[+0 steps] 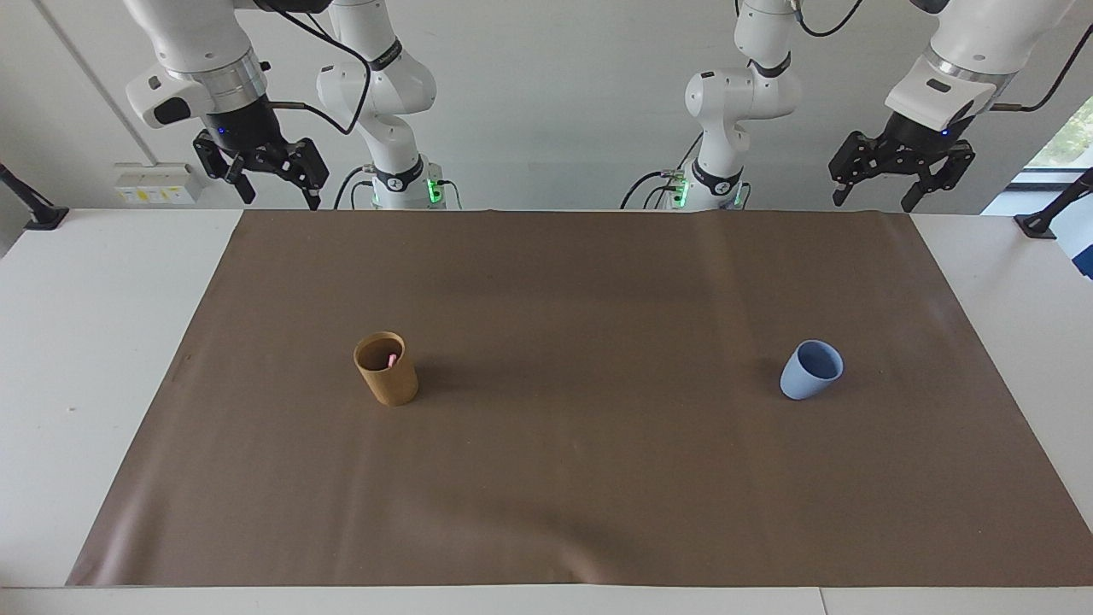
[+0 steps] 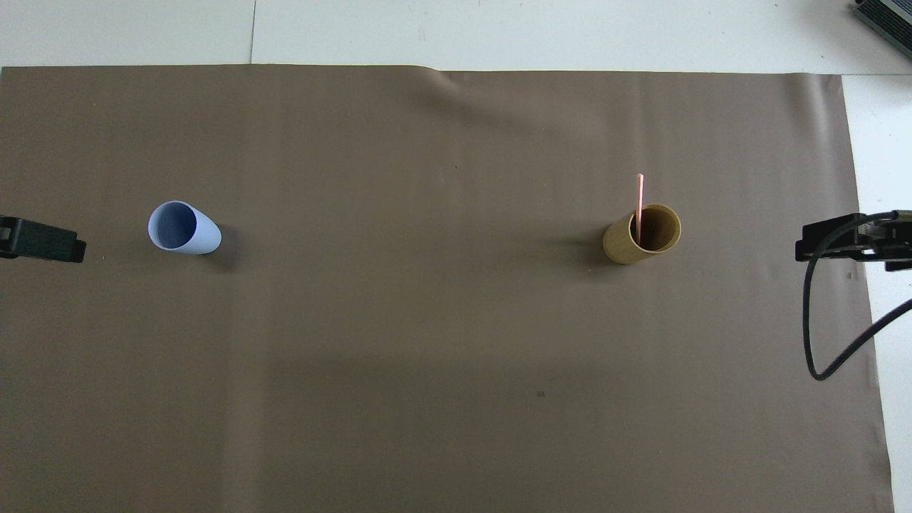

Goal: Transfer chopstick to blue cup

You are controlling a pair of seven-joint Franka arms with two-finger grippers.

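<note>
A: How do the jaws stand?
B: Both the right gripper (image 1: 273, 184) and the left gripper (image 1: 901, 184) hang apart and empty, waiting above the tabletop's (image 1: 85, 342) edge.
A: Any progress?
B: None. The chopstick (image 2: 639, 206) stands in the tan cup (image 2: 641, 242); the blue cup (image 2: 182, 229) holds nothing.

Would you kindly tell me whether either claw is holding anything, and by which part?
Nothing is held: the left claw and right claw hang open and empty.
</note>
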